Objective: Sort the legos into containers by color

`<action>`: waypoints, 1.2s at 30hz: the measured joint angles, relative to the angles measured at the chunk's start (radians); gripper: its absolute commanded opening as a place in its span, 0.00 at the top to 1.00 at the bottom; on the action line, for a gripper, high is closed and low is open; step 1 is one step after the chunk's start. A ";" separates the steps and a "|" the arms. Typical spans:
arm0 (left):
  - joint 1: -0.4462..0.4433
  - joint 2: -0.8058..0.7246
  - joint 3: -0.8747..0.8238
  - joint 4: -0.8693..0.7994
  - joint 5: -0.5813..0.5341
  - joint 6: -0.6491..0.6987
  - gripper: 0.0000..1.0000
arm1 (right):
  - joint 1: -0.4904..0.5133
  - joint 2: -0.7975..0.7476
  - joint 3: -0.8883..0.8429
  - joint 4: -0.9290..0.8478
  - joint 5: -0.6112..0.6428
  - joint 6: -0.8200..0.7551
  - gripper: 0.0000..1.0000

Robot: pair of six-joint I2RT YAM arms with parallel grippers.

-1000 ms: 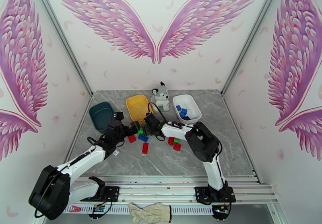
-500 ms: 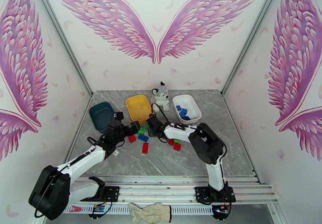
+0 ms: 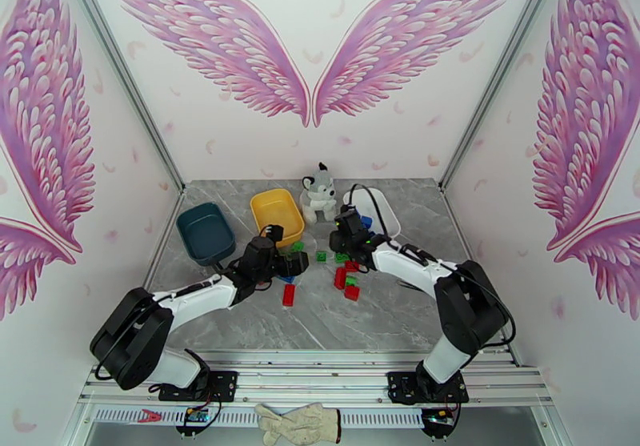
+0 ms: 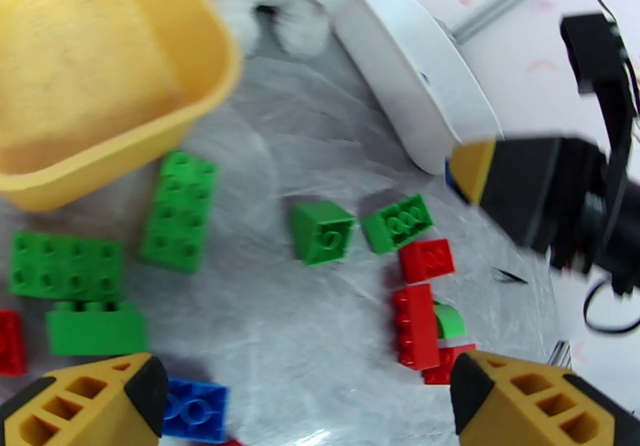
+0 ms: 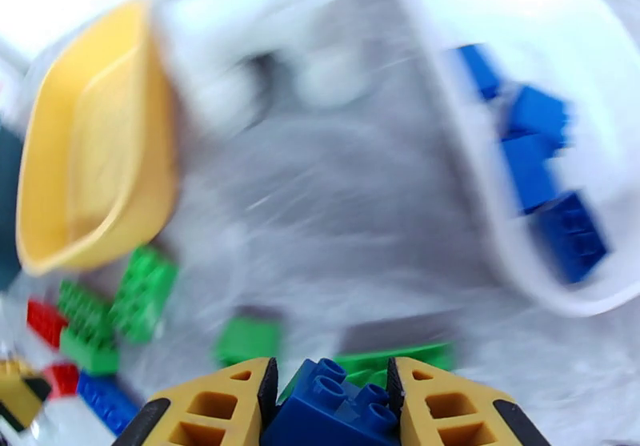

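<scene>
A grey marbled tabletop [image 3: 352, 323] lies under me, closed in by walls painted with pink wings. My right gripper [image 5: 330, 379] is clamped on a blue lego [image 5: 340, 407], whose studs poke up between my two yellow fingers [image 5: 228, 407]. Ahead of those fingers and to the right sits the white tub [image 5: 488, 231], with several blue bricks [image 5: 532, 155] lying inside it. Ahead and to the left is the yellow tub [image 5: 48, 215], with green bricks [image 5: 144, 291] on the table just beside its near rim. This wrist view is blurred.

My left gripper [image 4: 308, 379] hangs low over the loose pieces, fingertips [image 4: 520, 403] spread wide with nothing held. A loose blue brick [image 4: 196, 409] lies just beside one fingertip. Two red bricks [image 4: 416, 323] lie close ahead of the other, and a small green cube [image 4: 320, 233] is further ahead, between the two. From above, the teal tub [image 3: 206, 233] stands beyond these fingers to the left, and a plush husky [image 3: 320, 187] sits between the yellow and white tubs.
</scene>
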 measured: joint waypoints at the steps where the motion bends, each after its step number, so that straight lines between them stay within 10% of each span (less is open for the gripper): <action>1: -0.013 0.010 0.013 -0.002 0.006 0.010 0.01 | -0.027 -0.003 -0.001 0.002 0.002 0.004 0.71; 8: -0.076 0.075 0.081 -0.034 0.027 0.071 0.01 | -0.155 0.046 0.047 0.003 0.003 0.033 0.67; 21: -0.105 -0.011 0.069 -0.087 -0.120 0.123 0.01 | -0.230 0.195 0.242 -0.070 -0.008 0.032 0.29; 36: 0.117 -0.248 -0.109 -0.074 -0.222 0.028 0.01 | 0.035 -0.025 0.077 -0.006 -0.027 -0.036 0.20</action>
